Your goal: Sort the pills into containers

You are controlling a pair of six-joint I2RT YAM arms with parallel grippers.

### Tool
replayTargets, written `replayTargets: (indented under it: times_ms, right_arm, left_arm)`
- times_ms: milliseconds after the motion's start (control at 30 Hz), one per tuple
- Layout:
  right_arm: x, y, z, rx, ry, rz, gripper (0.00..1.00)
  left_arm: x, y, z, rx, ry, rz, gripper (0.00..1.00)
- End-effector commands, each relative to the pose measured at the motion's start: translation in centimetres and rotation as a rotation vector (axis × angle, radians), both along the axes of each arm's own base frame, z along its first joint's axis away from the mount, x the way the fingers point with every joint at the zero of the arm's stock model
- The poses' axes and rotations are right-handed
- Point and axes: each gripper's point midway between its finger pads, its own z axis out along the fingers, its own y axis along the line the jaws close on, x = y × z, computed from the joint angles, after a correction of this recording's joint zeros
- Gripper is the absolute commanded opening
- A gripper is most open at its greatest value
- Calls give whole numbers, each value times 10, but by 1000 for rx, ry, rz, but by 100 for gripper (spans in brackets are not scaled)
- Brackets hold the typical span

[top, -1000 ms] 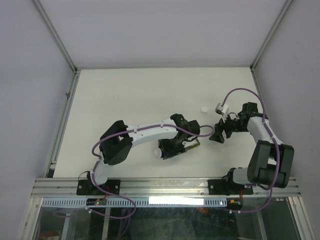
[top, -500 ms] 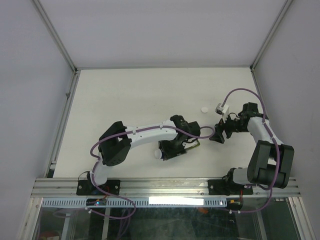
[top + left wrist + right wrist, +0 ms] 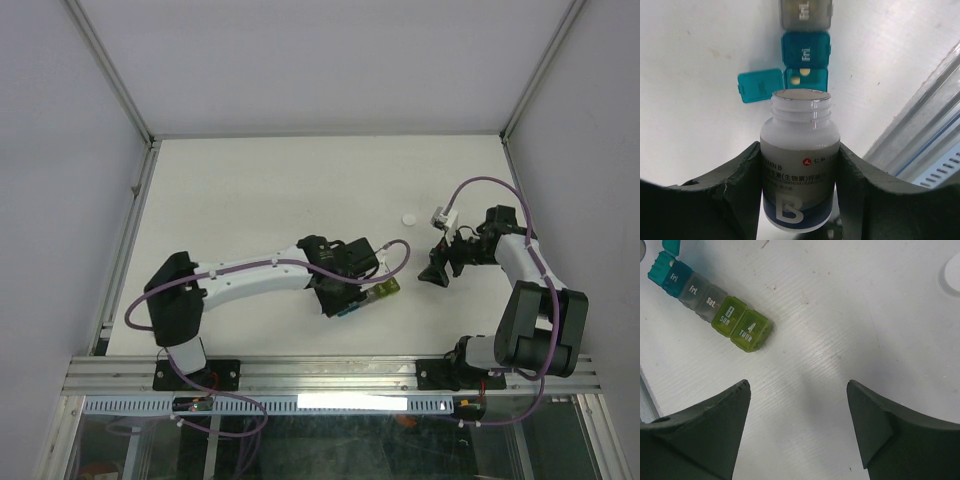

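Observation:
My left gripper (image 3: 800,150) is shut on a white, uncapped pill bottle (image 3: 800,175) with a blue "B" label. The bottle's mouth (image 3: 801,97) sits just short of the containers (image 3: 805,52), a strip of teal, grey and yellow-green compartments. The nearest teal compartment (image 3: 806,79) has its lid (image 3: 760,85) flipped open and two pale pills (image 3: 795,79) inside. In the top view the left gripper (image 3: 337,293) covers part of the strip (image 3: 378,291). My right gripper (image 3: 797,385) is open and empty over bare table, to the right of the strip (image 3: 742,326); it also shows in the top view (image 3: 437,270).
A white round cap (image 3: 409,217) lies on the table beyond the right gripper, and it shows at the edge of the right wrist view (image 3: 952,274). The metal rail (image 3: 920,145) along the table's near edge runs close to the bottle.
The left arm's elbow has swung out to the left. Its wrist has shifted a little left and turned over the strip. The right arm has not moved.

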Motion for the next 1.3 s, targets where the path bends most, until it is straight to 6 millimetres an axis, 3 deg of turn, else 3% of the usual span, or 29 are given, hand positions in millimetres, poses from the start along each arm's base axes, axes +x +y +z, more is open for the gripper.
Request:
replayTargets:
  times_ms: [0, 133, 300, 400, 500, 633, 733, 867, 1000, 1067, 1233, 1267]
  right_arm:
    - [3, 7, 21, 47, -104, 53, 81]
    - [-9, 19, 36, 103, -167, 142, 81]
    - [-15, 31, 59, 158, -315, 260, 83]
    - [-20, 38, 68, 171, -449, 363, 97]
    - [-16, 42, 81, 199, -537, 412, 99]
    - [-6, 41, 93, 240, -509, 455, 99]
    - [17, 34, 98, 239, -470, 443, 99]
    - [55, 20, 92, 169, -451, 441, 99]
    - [104, 4, 80, -39, -356, 318, 99]
    - [120, -1, 71, -160, -369, 267, 99]
    - [131, 6, 64, -171, -469, 335, 99]
    - [132, 8, 58, -164, -478, 359, 99]
  left_arm:
    - [17, -48, 56, -433, -172, -38, 0]
    - [24, -56, 94, -736, -353, -86, 0]
    - [27, -43, 140, -1094, -573, -99, 0]
    - [24, -27, 161, -1290, -681, -107, 0]
    - [22, -11, 169, -1418, -742, -120, 0]
    - [23, 2, 167, -1509, -709, -159, 0]
    - [26, 7, 161, -1542, -660, -203, 0]
    - [43, 11, 156, -1535, -665, -204, 0]
    - [63, 4, 155, -1515, -692, -232, 0]
    - [74, -3, 155, -1501, -704, -246, 0]
    - [98, -9, 173, -1504, -792, -265, 0]
    - [105, -12, 168, -1477, -794, -269, 0]
